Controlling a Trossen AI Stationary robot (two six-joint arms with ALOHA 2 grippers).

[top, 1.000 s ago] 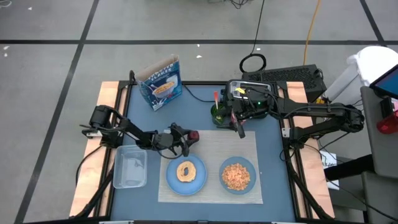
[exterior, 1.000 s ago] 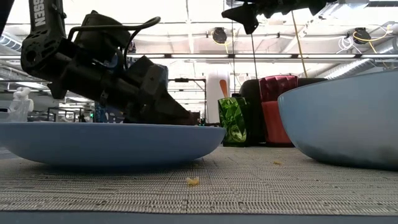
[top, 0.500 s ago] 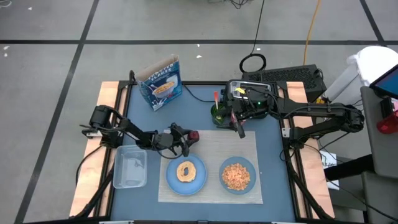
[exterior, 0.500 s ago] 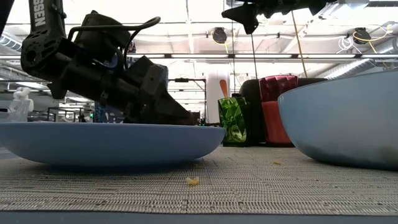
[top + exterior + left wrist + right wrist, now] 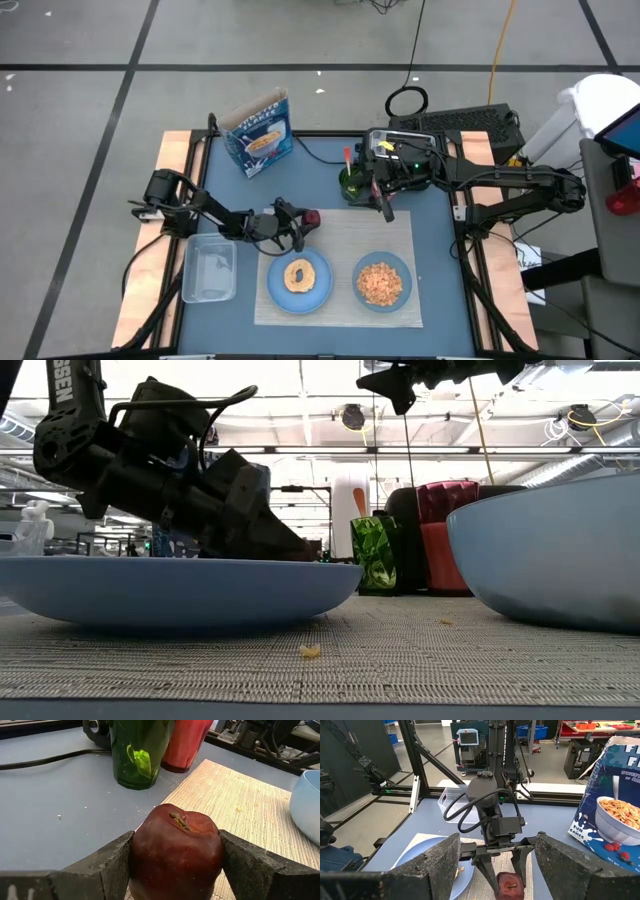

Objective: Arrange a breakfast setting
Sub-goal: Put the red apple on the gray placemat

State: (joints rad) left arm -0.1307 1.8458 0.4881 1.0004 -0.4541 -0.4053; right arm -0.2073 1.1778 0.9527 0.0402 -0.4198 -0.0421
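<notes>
Nothing is seen to have moved since the earlier frames; both arms and every object sit exactly where they were.

Nearest in the low view, the beige woven placemat (image 5: pixel 400 660) fills the foreground with a small crumb on it. On it rest the light-blue plate (image 5: pixel 170 588) and the light-blue bowl (image 5: pixel 550 560), the bowl cut off at the picture's right edge. From this height the contents of both are hidden behind their rims.

From above, the round bagel (image 5: pixel 298 275) is seen lying on the plate (image 5: pixel 275 290), and the bowl (image 5: pixel 400 268) is seen filled with cereal, both on the placemat (image 5: pixel 345 235).

Just behind the plate, the left gripper (image 5: pixel 303 222) is closed on the small dark-red fruit (image 5: pixel 312 217), which is held at the placemat's far left corner. In the left wrist view the fruit (image 5: pixel 176 851) is pinched between the two fingers (image 5: pixel 107 865); whether it touches the mat cannot be told.

Beside the plate stands a clear plastic tub (image 5: pixel 209 268). Farther back, the right gripper (image 5: pixel 385 207) hangs over the placemat's far edge with its fingers spread apart, empty. Behind it are a green cup (image 5: pixel 351 180) and a cereal box (image 5: pixel 258 132). The spoon cannot be made out with certainty.
</notes>
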